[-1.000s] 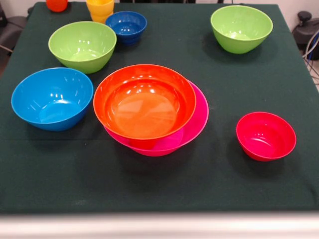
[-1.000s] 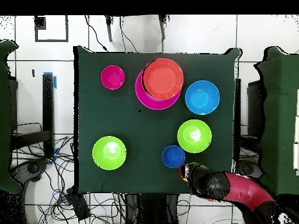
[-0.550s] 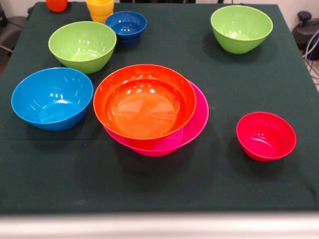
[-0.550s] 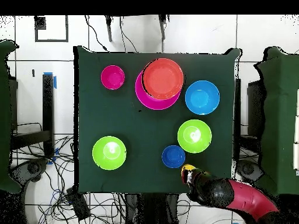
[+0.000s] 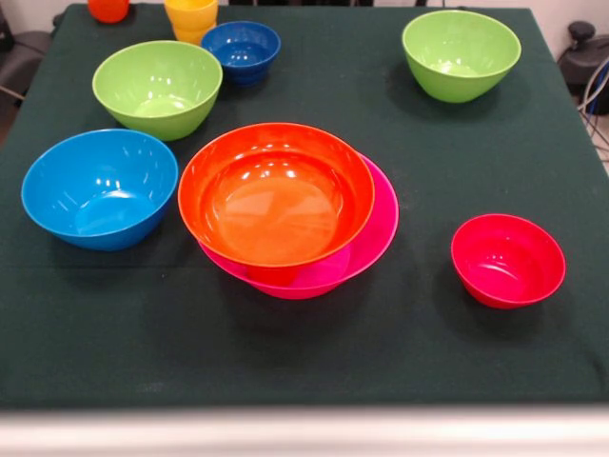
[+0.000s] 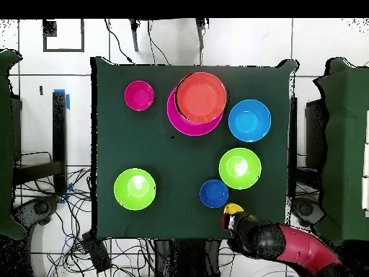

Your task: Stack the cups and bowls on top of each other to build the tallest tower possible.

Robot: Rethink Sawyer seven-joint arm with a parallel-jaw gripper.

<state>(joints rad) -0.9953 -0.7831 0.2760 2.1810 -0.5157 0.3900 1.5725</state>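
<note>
An orange bowl (image 5: 276, 195) (image 6: 201, 97) sits inside the wide pink bowl (image 5: 376, 238) (image 6: 179, 121). Around them on the table stand a light blue bowl (image 5: 100, 188) (image 6: 249, 120), two lime green bowls (image 5: 157, 88) (image 5: 461, 54), a small dark blue bowl (image 5: 241, 48) (image 6: 214, 193) and a small red bowl (image 5: 507, 259) (image 6: 139, 95). A yellow cup (image 5: 190, 17) (image 6: 232, 210) and an orange-red cup (image 5: 108, 9) stand at the far edge. In the overhead view my gripper (image 6: 235, 222) hovers right beside the yellow cup; the front view does not show it.
A dark green cloth (image 5: 381, 362) covers the table. My red and black arm (image 6: 295, 245) reaches in over the table's corner nearest the base. Cables and dark furniture (image 6: 14, 144) ring the table on the floor.
My arm has drawn back from beside the dark blue bowl toward the table's edge, and the yellow cup now shows from under it. The bowls have not moved.
</note>
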